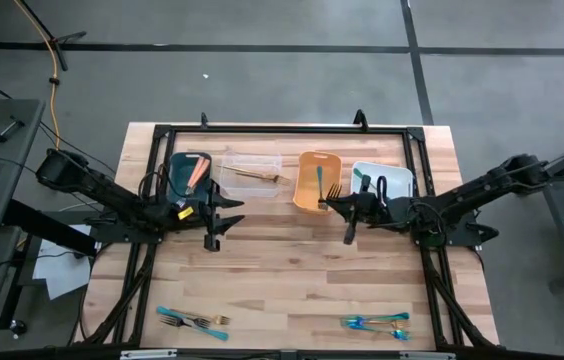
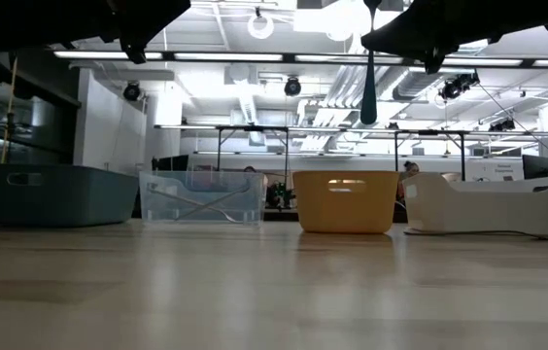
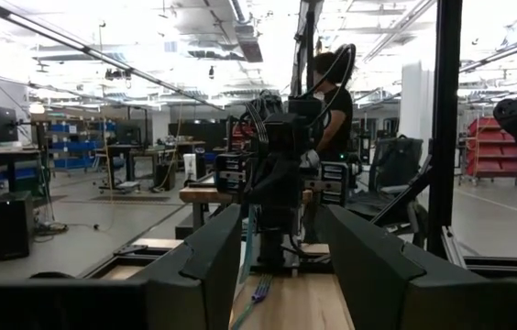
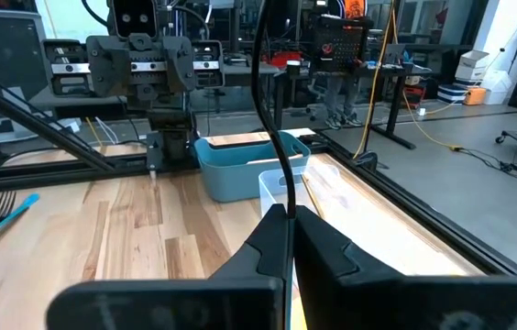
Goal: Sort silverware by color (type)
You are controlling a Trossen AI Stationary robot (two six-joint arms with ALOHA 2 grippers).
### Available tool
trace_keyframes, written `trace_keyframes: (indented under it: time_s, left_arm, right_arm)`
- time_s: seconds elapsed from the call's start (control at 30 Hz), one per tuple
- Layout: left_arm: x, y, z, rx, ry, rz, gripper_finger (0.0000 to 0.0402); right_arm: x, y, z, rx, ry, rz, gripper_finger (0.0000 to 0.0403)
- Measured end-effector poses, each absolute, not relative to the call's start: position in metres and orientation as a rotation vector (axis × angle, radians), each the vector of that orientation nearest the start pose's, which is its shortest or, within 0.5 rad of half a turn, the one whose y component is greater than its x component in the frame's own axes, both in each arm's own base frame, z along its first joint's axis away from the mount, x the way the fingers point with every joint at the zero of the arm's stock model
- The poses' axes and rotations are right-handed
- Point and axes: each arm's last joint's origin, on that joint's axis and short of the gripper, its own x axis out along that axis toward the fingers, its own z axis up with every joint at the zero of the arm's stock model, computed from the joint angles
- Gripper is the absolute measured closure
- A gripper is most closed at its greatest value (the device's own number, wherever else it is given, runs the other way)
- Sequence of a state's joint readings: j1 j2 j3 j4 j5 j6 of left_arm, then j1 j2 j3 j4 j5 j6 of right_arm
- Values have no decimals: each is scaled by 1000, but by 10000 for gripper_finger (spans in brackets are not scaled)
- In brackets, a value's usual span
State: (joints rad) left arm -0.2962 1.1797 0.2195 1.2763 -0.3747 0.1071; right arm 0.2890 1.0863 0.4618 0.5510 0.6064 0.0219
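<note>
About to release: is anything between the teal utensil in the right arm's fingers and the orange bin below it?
Nothing visible. The right gripper holds the teal utensil hanging straight down above the orange bin, with open air between them.

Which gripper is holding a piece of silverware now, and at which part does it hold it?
The right gripper is shut on a teal utensil around its middle; it hangs over the orange bin. The left gripper is open and empty.
</note>
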Motion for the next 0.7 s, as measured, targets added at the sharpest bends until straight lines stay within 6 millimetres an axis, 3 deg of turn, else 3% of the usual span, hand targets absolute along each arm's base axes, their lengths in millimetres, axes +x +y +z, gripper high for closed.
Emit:
trace_keyframes:
  time_s: [0.5,0.7]
  left_arm:
    - [193,-48,211,12,-293,94,247]
    - [195,-41,211,257,-274,180,247]
  right_arm:
    - [219,43,236,-77,75,-347,402]
    - [220,18,239,-209,92,-563,402]
